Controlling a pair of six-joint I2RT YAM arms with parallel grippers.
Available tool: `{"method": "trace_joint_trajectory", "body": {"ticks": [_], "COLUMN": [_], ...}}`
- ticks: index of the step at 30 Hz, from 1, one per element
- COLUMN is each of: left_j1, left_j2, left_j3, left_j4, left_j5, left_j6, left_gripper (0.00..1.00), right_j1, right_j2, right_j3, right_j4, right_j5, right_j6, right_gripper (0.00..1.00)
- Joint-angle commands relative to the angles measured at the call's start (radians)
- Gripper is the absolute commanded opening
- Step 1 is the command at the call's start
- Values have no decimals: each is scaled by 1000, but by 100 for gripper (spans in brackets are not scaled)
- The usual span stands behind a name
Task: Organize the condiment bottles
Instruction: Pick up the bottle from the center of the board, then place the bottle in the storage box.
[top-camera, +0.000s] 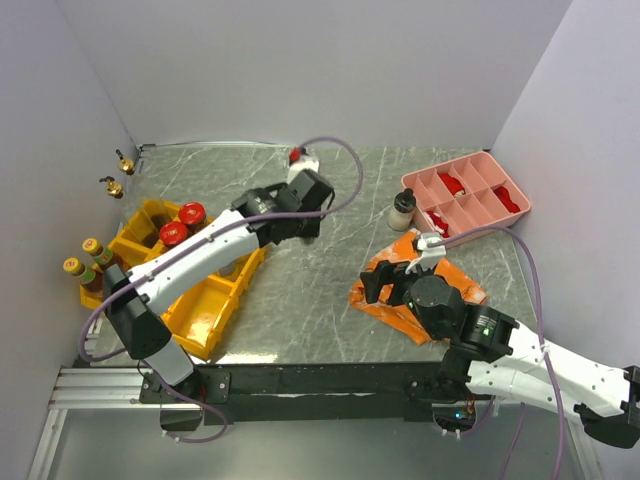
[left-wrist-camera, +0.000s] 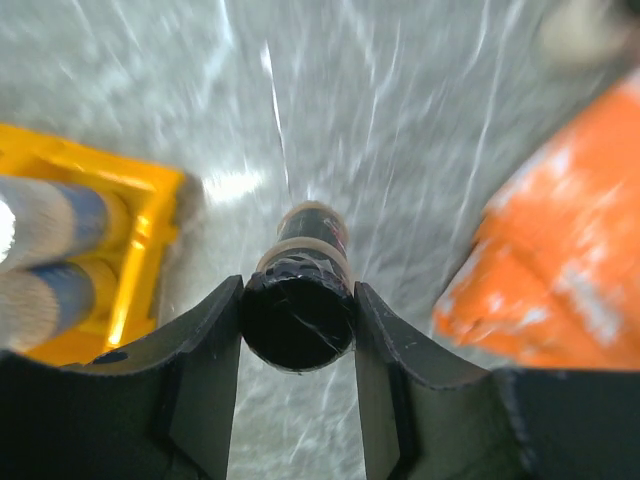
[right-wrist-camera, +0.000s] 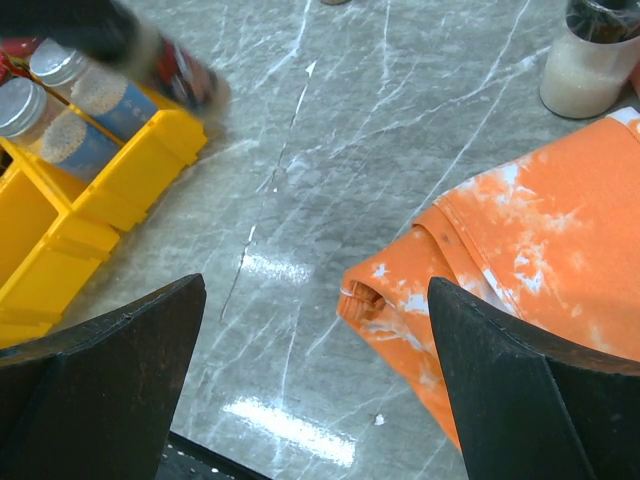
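Observation:
My left gripper (top-camera: 303, 222) is shut on a black-capped bottle (left-wrist-camera: 298, 312) with dark contents and holds it over the table just right of the yellow bins (top-camera: 205, 300); the view is blurred by motion. My right gripper (top-camera: 374, 286) is open and empty over the bare table at the left edge of the orange cloth (top-camera: 412, 292). Two red-topped jars (top-camera: 182, 222) stand in the bins. Two yellow-topped bottles (top-camera: 83, 258) stand at the bins' left end. Two gold-spout bottles (top-camera: 119, 173) stand at the back left. A red-topped bottle (top-camera: 297, 155) stands at the back. A white-filled jar (top-camera: 402, 209) stands by the pink tray (top-camera: 497, 170).
The pink divided tray holds red items at the back right. The orange cloth (right-wrist-camera: 530, 260) lies crumpled under my right wrist. Two silver-capped shakers (right-wrist-camera: 60, 90) lie in the yellow bins (right-wrist-camera: 100, 190). White walls close in the left, back and right sides.

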Motion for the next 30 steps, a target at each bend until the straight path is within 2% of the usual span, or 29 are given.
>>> {"method": "trace_joint_trajectory", "body": {"ticks": [1,4,8,10,15,18,23,30], "left_j1": [-1,28,130,226,337,416,519,619], "left_j2": [-32,-64,-168,-207,-296,-331,-364,-491], "left_j3": [167,247,241,205,172,137,14,-237], "left_j4": [-148,-203,-202,-197,-350,-383,-475,-421], "left_j5": [-176,-250,-172,-101,-248,-252,-270,-195], "left_j6": [-49,-115,-131,-128,-282,-312,-394,-506], "left_gripper": [1,1,1,1,1,1,1,1], "right_j1": [-2,-2,-3,-3,-2,-2,-3,-2], "right_j2": [-37,-55,-63,-61,-86,-95,-80,-84], "right_j3": [-6,-15,-14,-4,-7,-17,-29,-50], "right_j4": [19,19,13,-7,-10,2,13,24], "right_j5": [22,18,18,21,25,18,12,13], "right_j6": [-5,-4,-12,-10,-15,-15,-7,-13], "right_gripper": [100,100,100,100,100,100,100,100]}}
